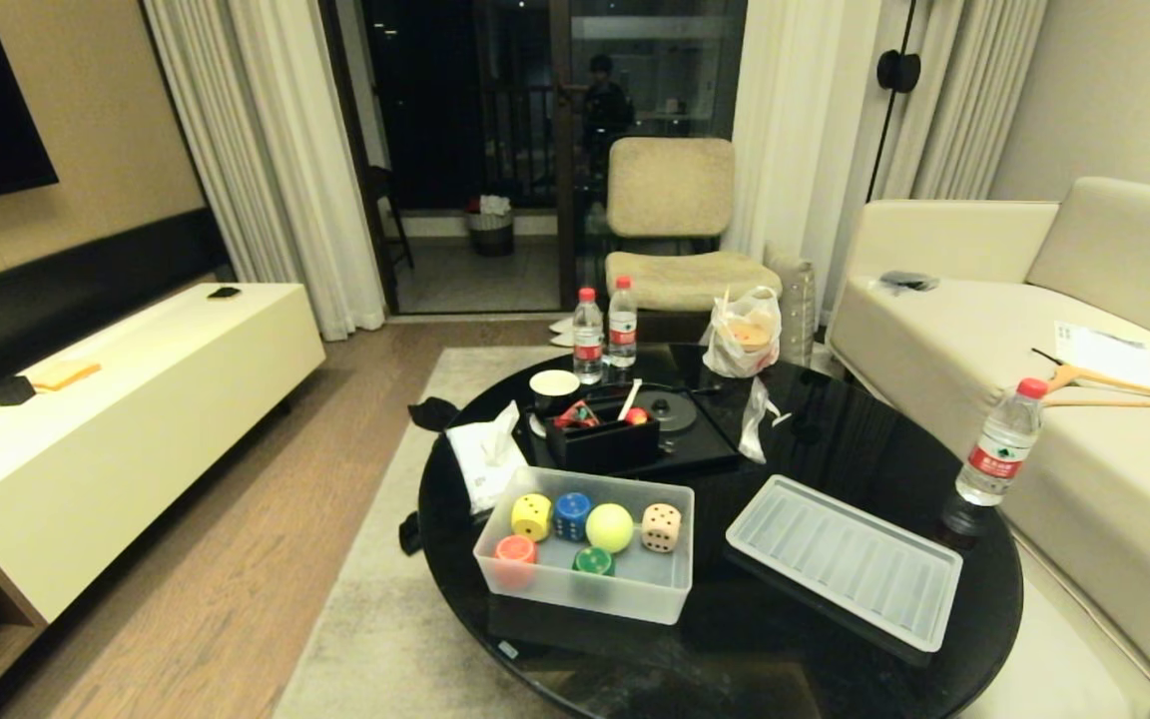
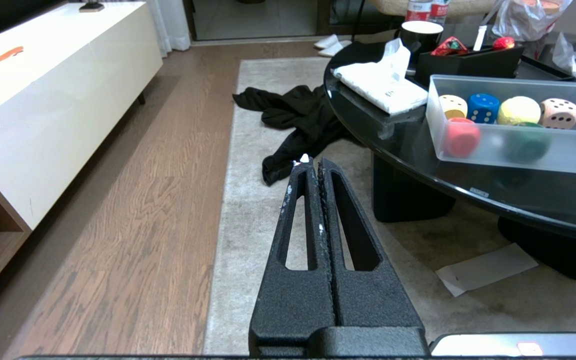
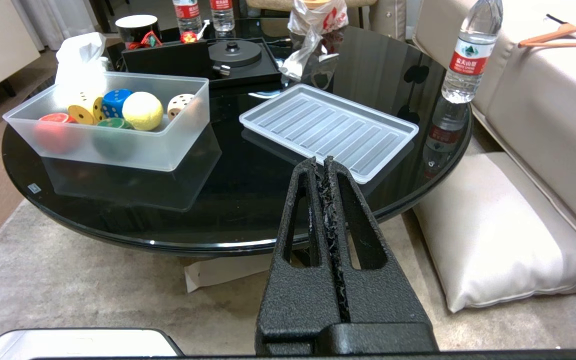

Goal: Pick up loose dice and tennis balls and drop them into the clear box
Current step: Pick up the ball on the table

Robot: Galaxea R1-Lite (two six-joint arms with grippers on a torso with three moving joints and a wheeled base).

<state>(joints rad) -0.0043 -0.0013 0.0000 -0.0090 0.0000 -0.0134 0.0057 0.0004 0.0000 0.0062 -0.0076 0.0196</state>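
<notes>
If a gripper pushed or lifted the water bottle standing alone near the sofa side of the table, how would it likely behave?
The water bottle stands tall and narrow on a small base, so a push high up would probably tip it. The glossy black table would likely let it slide if nudged low. It looks to hold a good deal of water, so it probably has some weight, and its thin clear wall may dent when squeezed.

Round black glass table [image 1: 835,439], centre of frame. On it: clear box [image 1: 583,591] lower left; ribbed lid [image 1: 843,559] lower right; tissue pack [image 1: 483,457], black organiser tray [image 1: 603,445], cup [image 1: 554,386] and two water bottles [image 1: 604,335] toward the top. Plastic bag [image 1: 743,332] at top; a third bottle [image 1: 999,445] at right edge.
</notes>
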